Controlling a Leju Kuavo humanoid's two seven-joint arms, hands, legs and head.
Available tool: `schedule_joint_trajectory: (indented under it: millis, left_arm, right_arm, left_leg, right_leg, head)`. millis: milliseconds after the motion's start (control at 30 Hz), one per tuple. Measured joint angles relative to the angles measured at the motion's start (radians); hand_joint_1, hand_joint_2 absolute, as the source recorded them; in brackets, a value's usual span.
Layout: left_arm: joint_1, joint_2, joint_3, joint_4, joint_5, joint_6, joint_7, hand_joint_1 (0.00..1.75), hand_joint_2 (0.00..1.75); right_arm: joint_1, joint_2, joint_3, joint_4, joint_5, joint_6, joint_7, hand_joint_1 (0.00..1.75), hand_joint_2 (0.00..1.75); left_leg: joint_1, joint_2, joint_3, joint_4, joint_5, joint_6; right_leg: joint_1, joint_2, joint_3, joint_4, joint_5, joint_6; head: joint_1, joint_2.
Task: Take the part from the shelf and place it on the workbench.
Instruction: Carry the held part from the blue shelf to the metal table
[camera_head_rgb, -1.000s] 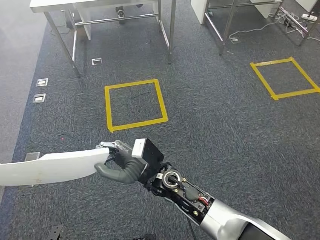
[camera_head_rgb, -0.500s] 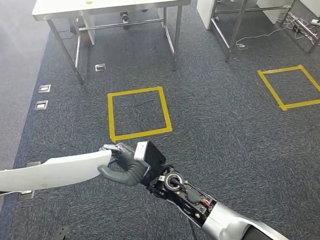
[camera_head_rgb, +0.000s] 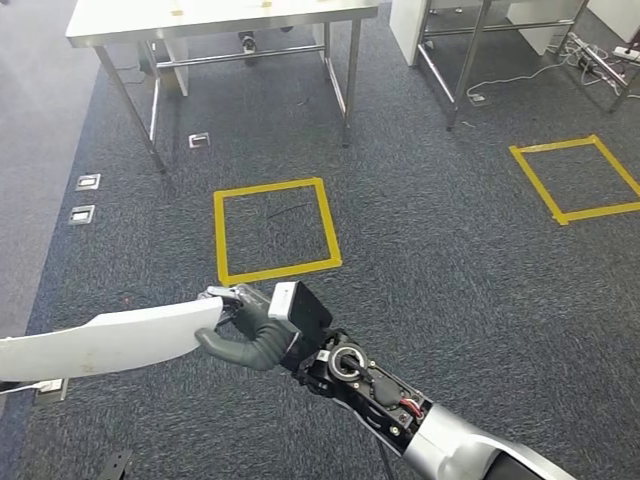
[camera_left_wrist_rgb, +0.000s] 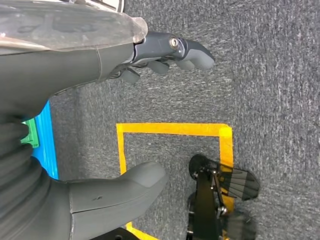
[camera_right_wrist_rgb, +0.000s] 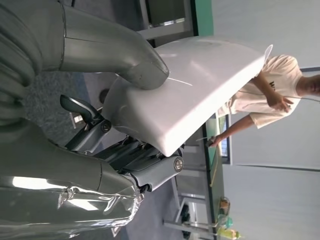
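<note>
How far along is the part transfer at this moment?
Pickup looks done: the right hand grips the white part by one end, carried above the carpet. Left hand holds nothing. Placing remains: the steel workbench stands ahead, beyond the yellow taped square.

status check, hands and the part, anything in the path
Right hand holds white part by one end. Left hand open, empty. Part over carpet; workbench ahead, nothing in between.

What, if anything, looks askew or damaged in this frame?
Nothing looks damaged. The right hand grips the long white part by one end, so it juts out sideways over the carpet. The left hand holds nothing.
</note>
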Motion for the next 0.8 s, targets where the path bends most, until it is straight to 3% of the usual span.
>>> schedule_joint_trajectory:
  millis: [33, 67, 100, 167, 233, 300, 400, 467, 533, 567, 600, 633, 700, 733, 800]
  left_arm:
    - [0.001, 0.000, 0.000, 0.000, 0.000, 0.000, -0.002, 0.00, 1.75]
    - [0.002, 0.000, 0.000, 0.000, 0.000, -0.001, -0.004, 0.00, 1.75]
    - [0.002, 0.000, 0.000, 0.000, -0.001, -0.001, -0.006, 0.00, 1.75]
    - [0.002, -0.001, 0.000, 0.000, -0.003, -0.001, -0.009, 0.00, 1.75]
    - [0.001, 0.001, 0.000, 0.000, -0.005, -0.001, -0.012, 0.00, 1.75]
    - [-0.001, 0.002, 0.000, 0.000, -0.006, -0.002, -0.013, 0.00, 1.75]
    - [-0.003, 0.003, 0.000, 0.000, -0.006, -0.002, -0.013, 0.00, 1.75]
    - [-0.006, 0.004, 0.000, 0.000, -0.005, -0.002, -0.013, 0.00, 1.75]
    - [-0.006, 0.004, -0.001, 0.000, -0.004, -0.001, -0.014, 0.00, 1.75]
    - [-0.004, 0.004, -0.001, 0.000, -0.003, -0.001, -0.014, 0.00, 1.75]
    - [-0.002, 0.004, -0.001, 0.000, -0.003, 0.000, -0.013, 0.00, 1.75]
    - [-0.001, 0.004, -0.001, 0.000, -0.003, 0.002, -0.013, 0.00, 1.75]
    - [-0.001, 0.005, -0.001, 0.000, -0.003, 0.006, -0.013, 0.00, 1.75]
    - [-0.001, 0.005, -0.001, 0.000, -0.003, 0.008, -0.012, 0.00, 1.75]
    - [-0.003, 0.004, -0.001, 0.000, -0.004, 0.010, -0.010, 0.00, 1.75]
  right_arm:
    - [0.003, -0.001, -0.001, 0.000, 0.000, 0.000, 0.000, 1.75, 1.75]
    - [0.007, -0.001, -0.001, 0.000, 0.000, 0.000, 0.000, 1.75, 1.75]
    - [0.010, -0.002, -0.001, 0.000, 0.001, 0.000, 0.000, 1.75, 1.75]
    - [0.012, -0.003, -0.003, 0.000, 0.002, -0.001, -0.001, 1.75, 1.75]
    - [0.011, -0.003, -0.006, 0.000, 0.003, -0.003, -0.002, 1.75, 1.75]
    - [0.012, -0.003, -0.008, -0.001, 0.003, -0.004, -0.003, 1.75, 1.75]
    - [0.012, -0.004, -0.010, -0.005, 0.003, -0.004, -0.002, 1.75, 1.75]
    - [0.012, -0.004, -0.011, -0.009, 0.003, -0.004, -0.002, 1.75, 1.75]
    - [0.015, -0.004, -0.011, -0.009, 0.003, -0.004, -0.002, 1.75, 1.75]
    - [0.017, -0.004, -0.011, -0.009, 0.003, -0.004, -0.002, 1.75, 1.75]
    - [0.019, -0.004, -0.011, -0.008, 0.003, -0.004, -0.002, 1.75, 1.75]
    - [0.020, -0.004, -0.011, -0.009, 0.003, -0.004, -0.002, 1.75, 1.75]
    - [0.021, -0.004, -0.011, -0.009, 0.003, -0.004, -0.002, 1.75, 1.75]
    - [0.020, -0.004, -0.012, -0.009, 0.003, -0.004, -0.002, 1.75, 1.75]
    - [0.020, -0.005, -0.012, -0.009, 0.004, -0.004, -0.002, 1.75, 1.75]
  left_leg:
    - [0.001, 0.001, 0.000, 0.001, -0.001, -0.001]
    - [0.004, 0.001, 0.001, 0.003, -0.002, -0.003]
    - [0.007, 0.001, 0.001, 0.005, -0.004, -0.006]
    - [0.013, 0.000, 0.005, 0.013, -0.014, -0.017]
    - [0.015, -0.001, 0.004, 0.025, -0.026, -0.032]
    - [0.016, -0.001, 0.002, 0.029, -0.033, -0.045]
    - [0.020, 0.003, 0.000, 0.041, -0.044, -0.062]
    - [0.021, 0.011, -0.047, 0.136, -0.083, -0.072]
    - [0.021, 0.015, -0.138, 0.286, -0.131, -0.078]
    - [0.021, 0.015, -0.177, 0.338, -0.136, -0.080]
    - [0.022, 0.015, -0.198, 0.351, -0.119, -0.079]
    - [0.022, 0.015, -0.199, 0.321, -0.082, -0.077]
    - [0.021, 0.017, -0.156, 0.180, 0.017, -0.071]
    - [0.019, 0.018, -0.132, 0.115, 0.048, -0.067]
    - [0.016, 0.019, -0.113, 0.059, 0.061, -0.060]
  right_leg:
    - [-0.006, -0.002, -0.034, 0.073, -0.026, 0.005]
    - [-0.012, -0.004, -0.056, 0.118, -0.033, 0.009]
    - [-0.017, -0.005, -0.060, 0.124, -0.021, 0.013]
    - [-0.026, -0.006, -0.010, 0.014, 0.050, 0.021]
    - [-0.028, -0.004, 0.055, -0.119, 0.092, 0.022]
    - [-0.024, -0.001, 0.077, -0.165, 0.085, 0.011]
    - [-0.025, -0.001, 0.087, -0.171, 0.082, -0.011]
    - [-0.028, -0.004, 0.098, -0.174, 0.078, -0.020]
    - [-0.027, -0.006, 0.106, -0.173, 0.071, -0.026]
    - [-0.026, -0.005, 0.111, -0.173, 0.067, -0.027]
    - [-0.026, -0.005, 0.117, -0.173, 0.062, -0.027]
    - [-0.026, -0.004, 0.125, -0.172, 0.056, -0.026]
    - [-0.025, -0.003, 0.141, -0.172, 0.042, -0.021]
    - [-0.023, -0.002, 0.146, -0.171, 0.035, -0.016]
    - [-0.016, -0.002, 0.145, -0.169, 0.025, -0.011]
  head:
    - [0.000, 0.000]
    - [0.000, 0.000]
    - [0.000, 0.000]
    - [0.000, 0.000]
    - [-0.001, 0.000]
    - [-0.002, 0.000]
    - [-0.003, 0.000]
    - [-0.003, 0.000]
    - [-0.003, 0.000]
    - [-0.003, 0.000]
    - [-0.003, 0.000]
    - [-0.003, 0.000]
    - [-0.003, 0.000]
    - [-0.003, 0.000]
    - [-0.002, 0.000]
